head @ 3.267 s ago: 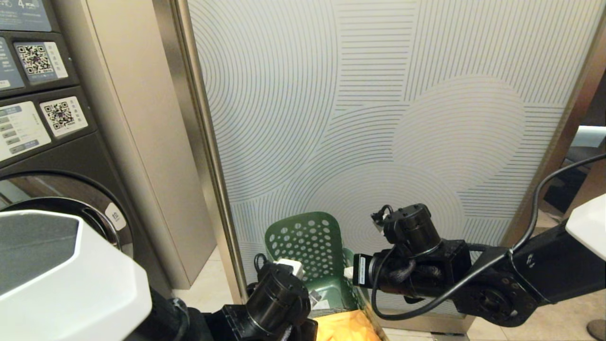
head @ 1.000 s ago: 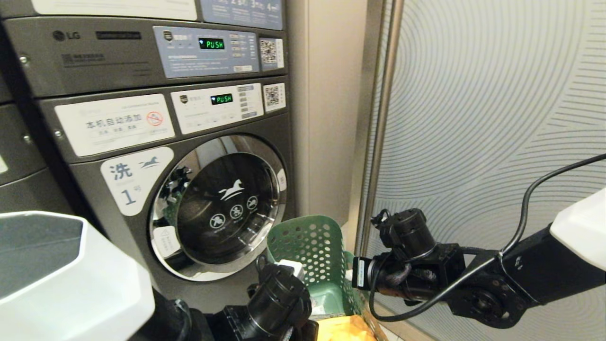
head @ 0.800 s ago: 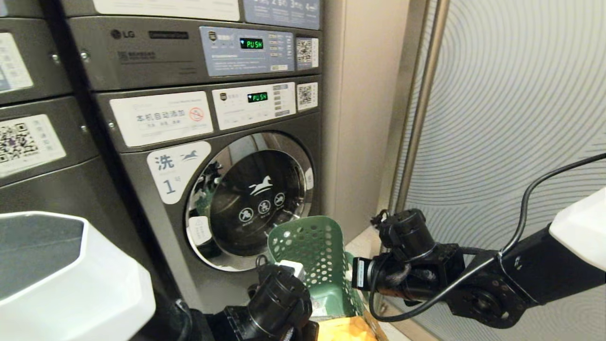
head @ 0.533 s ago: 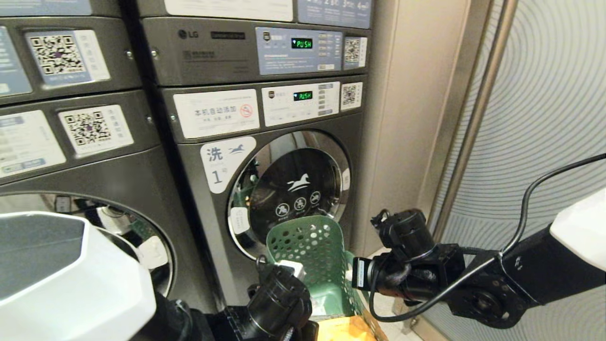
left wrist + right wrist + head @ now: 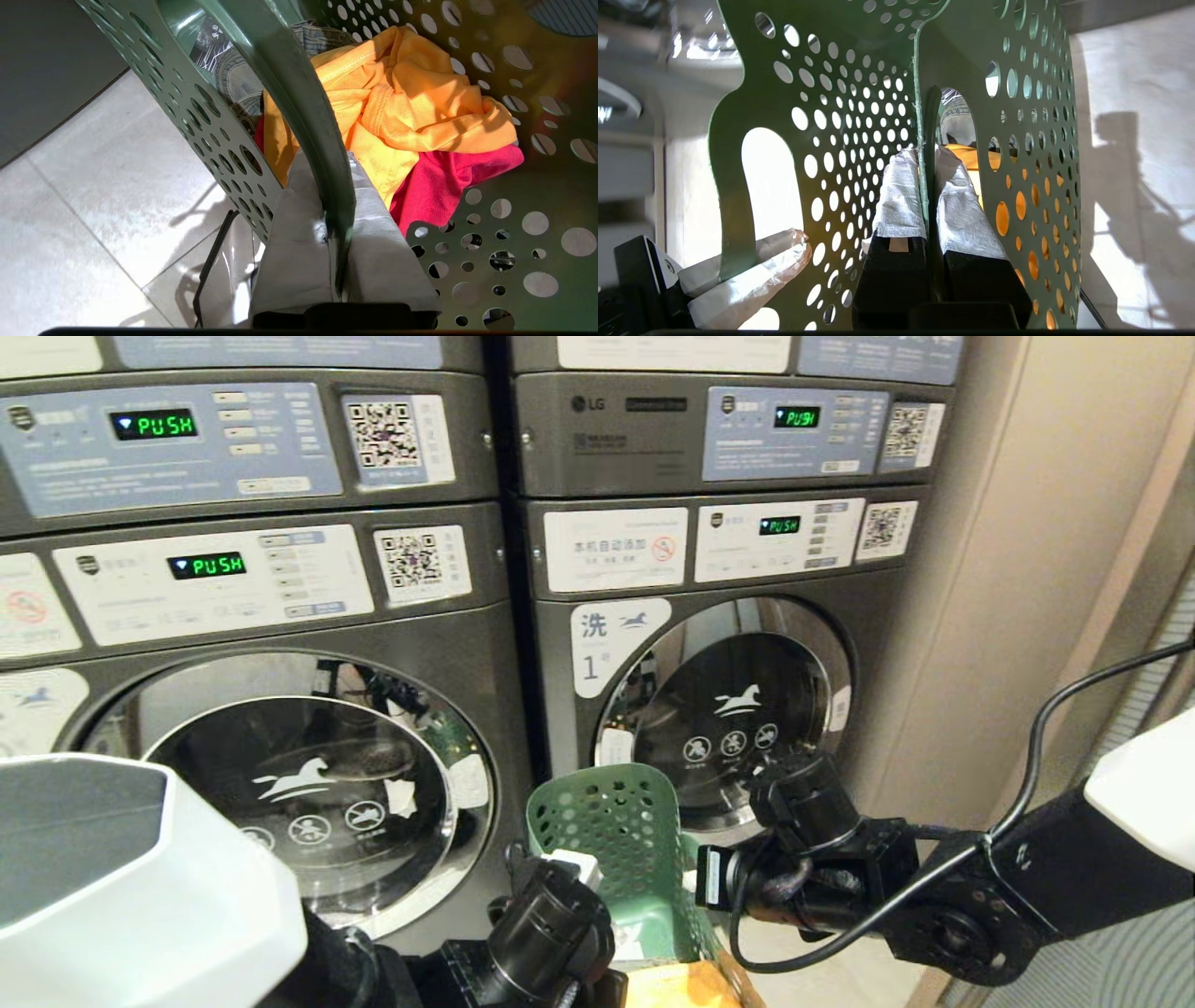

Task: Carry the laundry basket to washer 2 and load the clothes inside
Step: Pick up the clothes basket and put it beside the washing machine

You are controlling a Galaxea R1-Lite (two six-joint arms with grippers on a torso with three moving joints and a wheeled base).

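Fingers of both grippers are pinched tight on the laundry basket. Wrapped in pale tape, the left gripper grips the green rim from either side, one pad inside the basket and one outside. On the opposite wall the right gripper clamps the edge beside an oval handle cutout, its taped fingers pressed flat against the perforated plastic.

Seen from the head camera, the basket sits low at about 6 o'clock, held between the two arms, its perforated green wall standing upright in front of the washers. Inside it lie an orange garment, a red garment tucked under it, and a bit of denim nearer the far wall.

Just behind the basket, at about 1 o'clock from it, stands the grey front-load washer labelled 1, its chrome-rimmed door closed and marked with a white horse logo. At about 10 o'clock from the basket is a second grey washer of the same kind, door also closed; its numeral is cut off at the edge. Green "PUSH" displays glow on the panels above. A beige wall panel rises at 2 o'clock, and pale floor tiles lie below.
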